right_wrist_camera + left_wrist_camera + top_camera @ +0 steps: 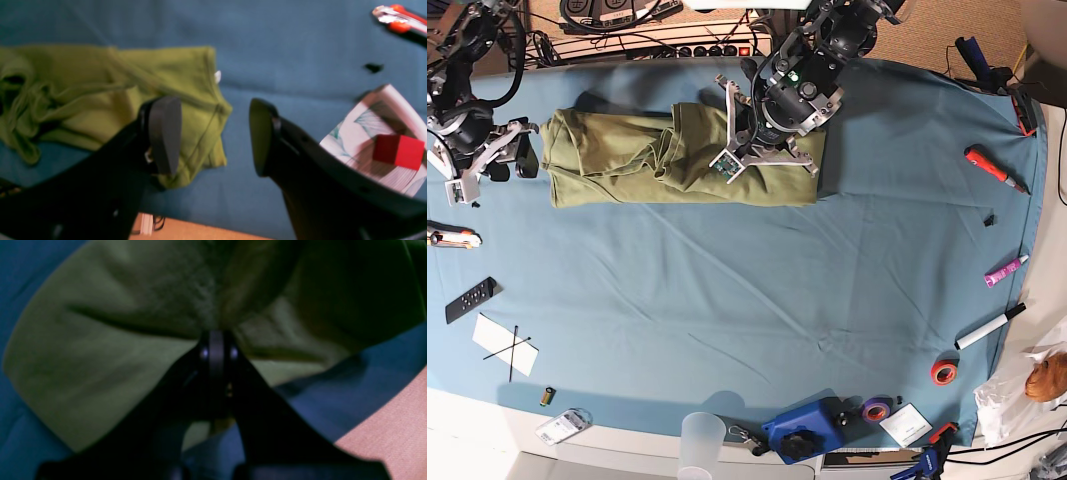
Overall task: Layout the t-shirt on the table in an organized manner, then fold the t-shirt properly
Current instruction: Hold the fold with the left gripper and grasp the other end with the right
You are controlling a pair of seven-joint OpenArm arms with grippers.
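The olive-green t-shirt (627, 165) lies bunched along the far side of the blue table (727, 300), partly folded over itself. My left gripper (727, 125) is over the shirt's right half. In the left wrist view it (217, 340) is shut, pinching a raised fold of the t-shirt (116, 340). My right gripper (512, 160) hovers just off the shirt's left end. The right wrist view shows it (213, 136) open with nothing between its fingers, and the t-shirt (100, 100) with its small white tag lies behind the left finger.
An orange box cutter (452, 237), a remote (469, 298) and white paper (505, 345) lie at the left. Markers (992, 167) and tape rolls (944, 372) are at the right, and a clear cup (699, 440) and blue tool (802, 430) stand in front. A red cube (398, 151) rests on patterned paper.
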